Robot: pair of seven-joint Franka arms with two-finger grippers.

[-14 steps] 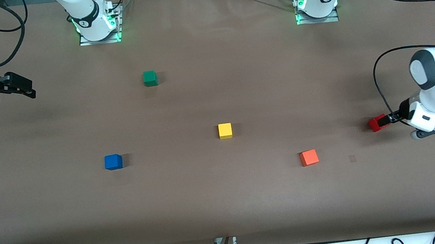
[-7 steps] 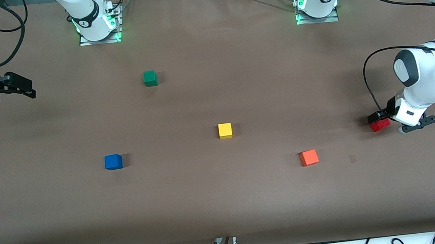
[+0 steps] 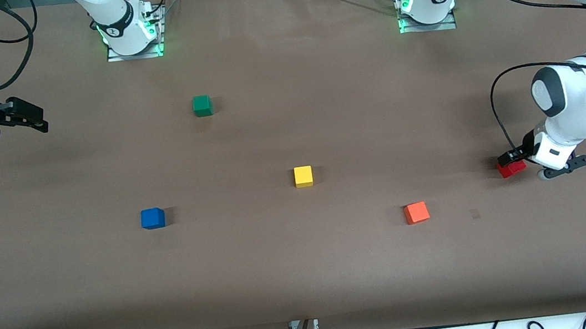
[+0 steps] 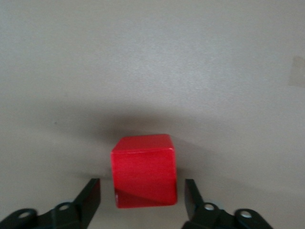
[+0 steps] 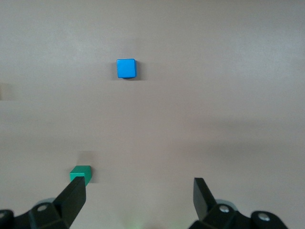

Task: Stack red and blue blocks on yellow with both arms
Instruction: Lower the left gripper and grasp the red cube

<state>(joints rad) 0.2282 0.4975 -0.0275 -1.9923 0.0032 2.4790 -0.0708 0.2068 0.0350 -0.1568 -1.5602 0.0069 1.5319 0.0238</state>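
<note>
Lower right of the front view: orange-red cube (image 3: 416,212). At right edge, left gripper (image 4: 143,198) straddles the red block (image 3: 511,168), fingers spread, not touching. Blue block (image 3: 152,218) mid-left, yellow cube (image 3: 303,176) at centre. Right gripper (image 3: 33,122), spread, waits upper left.

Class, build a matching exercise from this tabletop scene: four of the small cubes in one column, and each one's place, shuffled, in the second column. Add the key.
1. deep red matte cube
2. bright blue matte cube
3. bright yellow matte cube
4. green matte cube

A. table's middle
B. nearest the robot bases
C. between the open left gripper fingers
D. toward the right arm's end, nearer the camera than the green one

Pairs: 1-C, 2-D, 3-A, 4-B
</note>
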